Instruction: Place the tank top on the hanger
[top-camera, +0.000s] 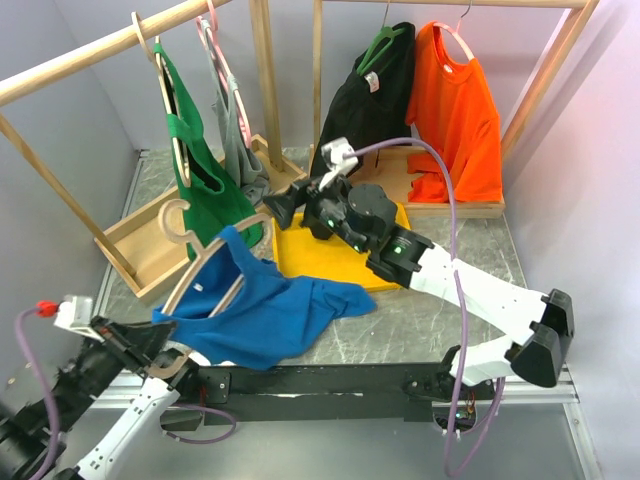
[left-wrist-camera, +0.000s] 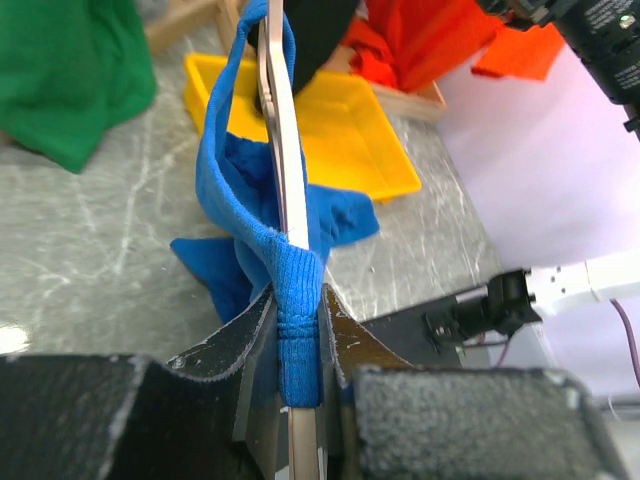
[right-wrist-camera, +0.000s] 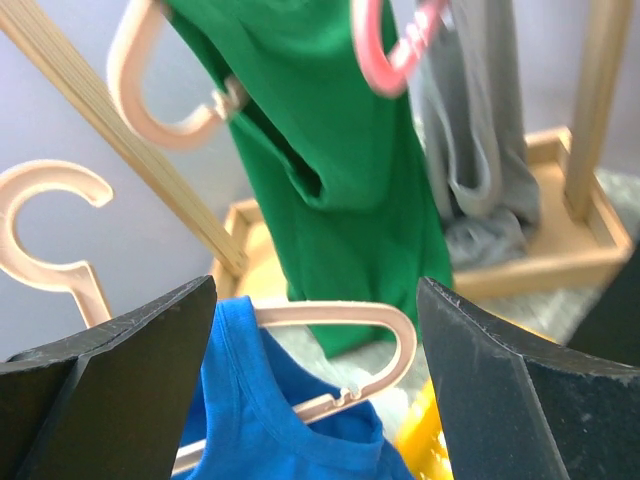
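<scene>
The royal-blue tank top (top-camera: 270, 310) hangs above the table, with one strap draped over the pale wooden hanger (top-camera: 195, 262). The hanger slants up from the near left, its hook (top-camera: 175, 215) at the far left. My left gripper (top-camera: 150, 352) is shut on the hanger's near end with the blue strap pinched against it. In the left wrist view the gripper (left-wrist-camera: 298, 300) clamps the strap (left-wrist-camera: 298, 350) and the wood (left-wrist-camera: 283, 130). My right gripper (top-camera: 280, 208) is open and empty, just beyond the hanger's far end. In the right wrist view the hanger's rounded end (right-wrist-camera: 385, 335) and the blue fabric (right-wrist-camera: 260, 420) lie between its jaws (right-wrist-camera: 315, 290), untouched.
A yellow tray (top-camera: 300, 250) sits mid-table under the right arm. A dark green tank top (top-camera: 205, 180) and a grey one (top-camera: 240, 130) hang on the left rack, which has a wooden base box (top-camera: 140, 245). A black shirt (top-camera: 375, 90) and an orange shirt (top-camera: 460, 110) hang on the right rack.
</scene>
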